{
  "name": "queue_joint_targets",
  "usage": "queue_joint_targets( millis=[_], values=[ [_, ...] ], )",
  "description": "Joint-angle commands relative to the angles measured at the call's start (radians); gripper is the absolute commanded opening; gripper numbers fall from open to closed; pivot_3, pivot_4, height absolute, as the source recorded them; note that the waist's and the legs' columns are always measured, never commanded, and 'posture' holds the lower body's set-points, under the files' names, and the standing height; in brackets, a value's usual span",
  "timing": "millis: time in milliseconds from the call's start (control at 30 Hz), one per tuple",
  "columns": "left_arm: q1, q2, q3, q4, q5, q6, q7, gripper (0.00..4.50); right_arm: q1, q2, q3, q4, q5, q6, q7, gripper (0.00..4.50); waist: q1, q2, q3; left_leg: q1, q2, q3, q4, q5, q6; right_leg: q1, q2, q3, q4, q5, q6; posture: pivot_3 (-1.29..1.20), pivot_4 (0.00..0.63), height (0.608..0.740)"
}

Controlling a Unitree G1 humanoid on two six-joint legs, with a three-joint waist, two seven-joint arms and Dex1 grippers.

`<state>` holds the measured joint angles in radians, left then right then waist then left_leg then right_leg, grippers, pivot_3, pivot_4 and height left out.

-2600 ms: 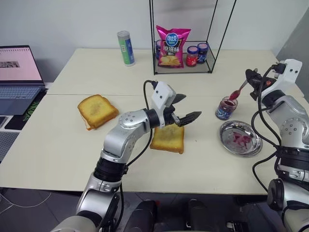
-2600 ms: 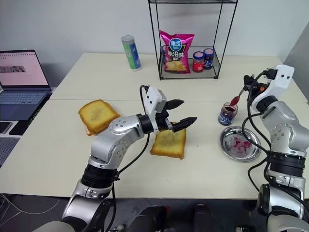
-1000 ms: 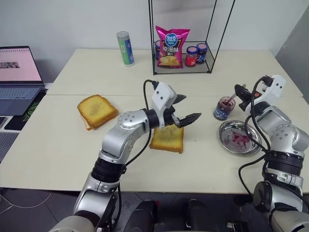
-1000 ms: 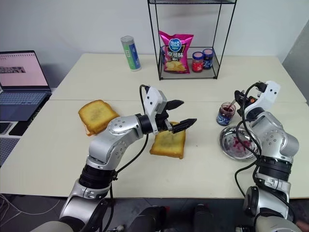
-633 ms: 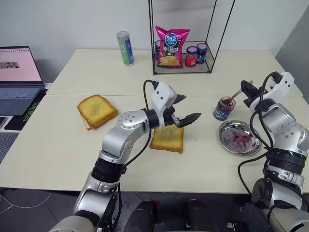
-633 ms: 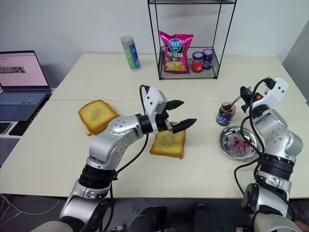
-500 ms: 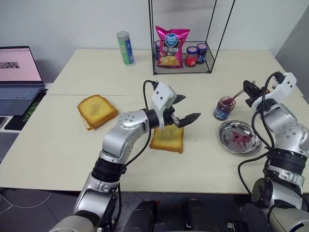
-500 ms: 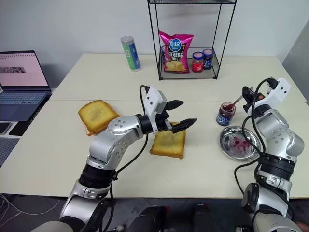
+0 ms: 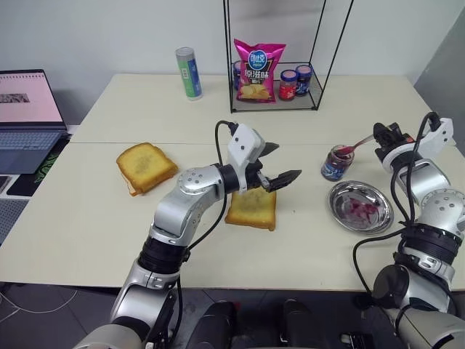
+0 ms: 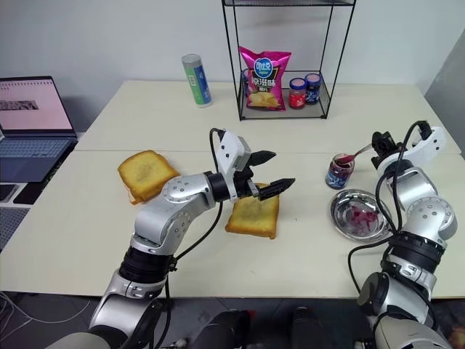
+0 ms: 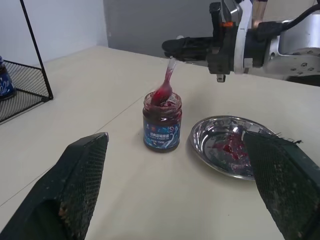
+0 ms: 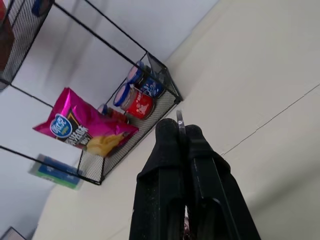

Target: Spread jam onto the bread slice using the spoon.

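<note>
Left wrist view puts you at the loading step: your right gripper (image 11: 172, 46) is clamped on the spoon (image 11: 166, 82), its handle slanting down to the bowl in the jam (image 11: 161, 102). Next, carry it to the bread slice (image 9: 253, 208) under your wide-open, empty left gripper (image 9: 277, 163) (keep the bowl level).

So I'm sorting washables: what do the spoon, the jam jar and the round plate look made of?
Spoon: looks like clear plastic, thin see-through handle. Jam jar: apparently clear glass, dark jam showing above its blue label. Round plate: likely stainless steel, shiny and reflective.
</note>
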<state>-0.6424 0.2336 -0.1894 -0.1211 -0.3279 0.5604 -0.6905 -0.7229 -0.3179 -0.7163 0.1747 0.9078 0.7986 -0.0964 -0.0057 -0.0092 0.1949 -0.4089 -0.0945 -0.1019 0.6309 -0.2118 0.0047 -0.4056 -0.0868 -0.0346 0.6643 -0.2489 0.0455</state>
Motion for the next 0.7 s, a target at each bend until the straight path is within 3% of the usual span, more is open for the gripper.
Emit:
queue_joint_targets(
  millis=[33,200,367,600,700],
  values=[
    [-0.029,0.005,0.009,-0.009,0.001,-0.025,-0.009,4.50,-0.039,0.006,-0.057,-0.013,0.097,-0.010,-0.045,0.04,0.000,0.000,0.000,0.000,0.000,0.000,0.000,0.000,0.000,0.000,0.000,0.000,0.000,0.000,0.000,0.00,0.150,0.740],
    [-0.038,0.018,0.026,0.014,0.005,-0.062,-0.017,4.50,-0.082,0.025,-0.138,-0.004,0.241,-0.033,-0.121,0.04,0.000,0.000,0.000,0.000,0.000,0.001,0.000,0.000,0.000,0.000,0.000,0.000,0.000,0.000,0.000,0.00,0.150,0.740],
    [-0.005,0.067,0.065,-0.033,-0.028,-0.058,-0.042,4.50,-0.101,0.037,-0.066,-0.091,0.321,0.012,-0.128,0.04,-0.007,0.000,0.000,0.000,0.001,0.001,0.000,0.000,0.001,0.000,0.000,0.001,0.000,0.000,0.000,0.00,0.150,0.740],
    [0.204,0.228,0.189,-0.275,-0.121,0.067,-0.053,4.50,-0.154,0.147,0.146,-0.255,0.446,0.097,-0.168,0.04,-0.051,0.002,-0.001,0.001,0.003,0.004,-0.002,0.000,0.001,-0.003,0.001,0.005,0.002,0.001,-0.001,0.00,0.150,0.740],
    [0.378,0.300,0.286,-0.426,-0.162,0.126,-0.022,4.50,-0.123,0.171,0.327,-0.337,0.379,0.144,-0.101,0.04,-0.049,0.002,-0.001,0.002,0.004,0.002,-0.002,0.000,0.001,-0.003,0.002,0.004,0.003,0.000,-0.002,0.00,0.150,0.740]
  ],
)
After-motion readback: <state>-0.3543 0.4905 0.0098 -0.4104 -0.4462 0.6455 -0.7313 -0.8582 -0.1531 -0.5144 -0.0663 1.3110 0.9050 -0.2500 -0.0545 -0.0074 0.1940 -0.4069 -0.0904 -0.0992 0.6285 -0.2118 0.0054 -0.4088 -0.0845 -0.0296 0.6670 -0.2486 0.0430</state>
